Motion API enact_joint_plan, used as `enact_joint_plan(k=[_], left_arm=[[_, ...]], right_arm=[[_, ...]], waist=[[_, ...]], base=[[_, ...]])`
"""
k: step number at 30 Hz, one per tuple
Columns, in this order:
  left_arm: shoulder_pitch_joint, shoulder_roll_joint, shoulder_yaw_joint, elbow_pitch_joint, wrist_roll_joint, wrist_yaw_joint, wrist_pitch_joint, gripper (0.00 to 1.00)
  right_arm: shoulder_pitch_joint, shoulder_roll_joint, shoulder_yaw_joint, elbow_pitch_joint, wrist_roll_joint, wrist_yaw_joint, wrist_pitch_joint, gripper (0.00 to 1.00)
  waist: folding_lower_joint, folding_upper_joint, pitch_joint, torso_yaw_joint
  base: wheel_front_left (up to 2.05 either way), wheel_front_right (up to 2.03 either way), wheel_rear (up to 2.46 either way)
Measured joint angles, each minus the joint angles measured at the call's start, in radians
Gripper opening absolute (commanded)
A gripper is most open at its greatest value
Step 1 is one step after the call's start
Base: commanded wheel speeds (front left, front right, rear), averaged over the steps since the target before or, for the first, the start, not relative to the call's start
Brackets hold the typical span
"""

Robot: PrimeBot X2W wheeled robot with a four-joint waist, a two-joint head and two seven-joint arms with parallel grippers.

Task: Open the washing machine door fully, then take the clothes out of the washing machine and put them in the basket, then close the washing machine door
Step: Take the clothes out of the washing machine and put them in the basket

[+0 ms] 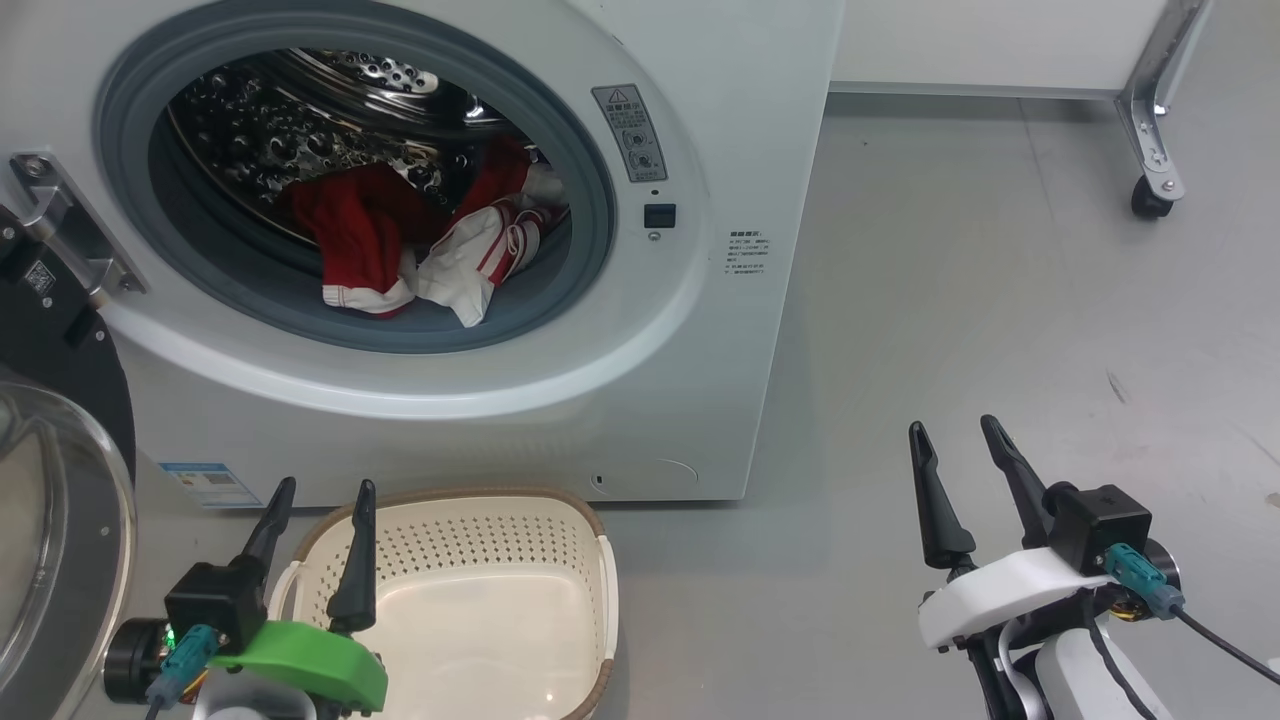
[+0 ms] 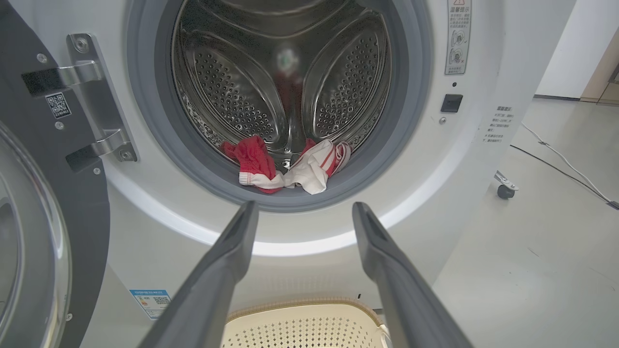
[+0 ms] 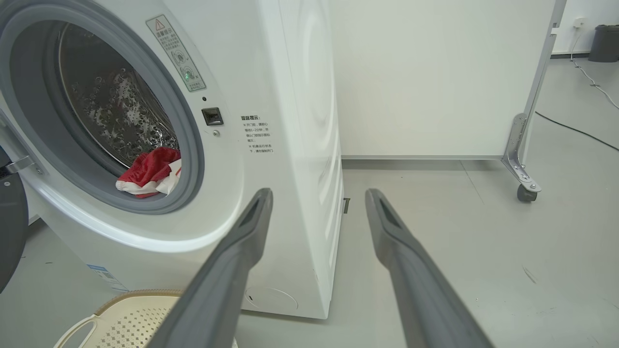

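Floor: pale grey floor [image 1: 950, 300], smooth, with a few scuffs, running off to my right.
Room: a white panel [image 3: 435, 77] on a metal leg with a castor [image 1: 1150, 200] stands behind and to the right; a cable [image 3: 575, 128] lies beyond it.
Washing machine: the washing machine [image 1: 740, 120] is a white box ahead on my left, its mouth uncovered.
Door: the washing machine door [image 1: 70, 380] is swung out to my left on its hinge [image 1: 70, 225].
Clothes: the clothes [image 1: 420, 250] are heaped at the drum's lower front, one end draped on the grey gasket.
Basket: the basket [image 1: 600, 530] sits on the floor against the machine's foot, below the mouth.
In the way: nothing lies between my left fingers and the machine's front; the basket is below them.
Left arm: my left gripper [image 1: 327, 484] is low over the basket's near left corner, aimed at the mouth, jaws wide, holding nothing.
Right arm: my right gripper [image 1: 951, 424] is over bare floor, well apart from the machine, jaws wide, holding nothing.
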Motion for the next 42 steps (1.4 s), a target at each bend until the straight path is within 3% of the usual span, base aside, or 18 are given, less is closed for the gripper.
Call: enact_joint_plan(k=[10, 21, 26, 35, 42], left_arm=[[0.0, 0.005, 0.016, -0.004, 0.031, 0.039, 0.0, 1.0], [-0.04, 0.059, 0.021, -0.047, 0.095, 0.084, 0.024, 1.0], [-0.116, 0.074, 0.077, -0.072, 0.099, 0.131, 0.062, 1.0], [-0.28, 0.191, 0.127, -0.095, 0.169, 0.15, 0.158, 1.0], [-0.389, 0.251, 0.117, -0.066, 0.23, 0.15, 0.256, 1.0]], right_arm=[[-0.001, 0.002, 0.006, -0.014, -0.007, 0.0, 0.0, 1.0], [-0.016, 0.004, 0.03, -0.046, -0.02, 0.002, 0.0, 1.0], [-0.033, 0.005, 0.044, -0.06, -0.025, 0.003, 0.0, 1.0], [-0.093, 0.01, 0.071, -0.083, -0.025, 0.009, 0.0, 1.0], [-0.123, 0.011, 0.089, -0.088, -0.022, 0.011, 0.0, 1.0]], waist=[[0.0, 0.0, 0.044, -0.017], [0.0, 0.0, 0.141, -0.057], [0.0, 0.0, 0.203, -0.083], [0.0, 0.0, 0.316, -0.144], [0.0, 0.0, 0.381, -0.193]], base=[[0.0, 0.0, 0.0], [0.0, 0.0, 0.0], [0.0, 0.0, 0.0], [0.0, 0.0, 0.0], [0.0, 0.0, 0.0]])
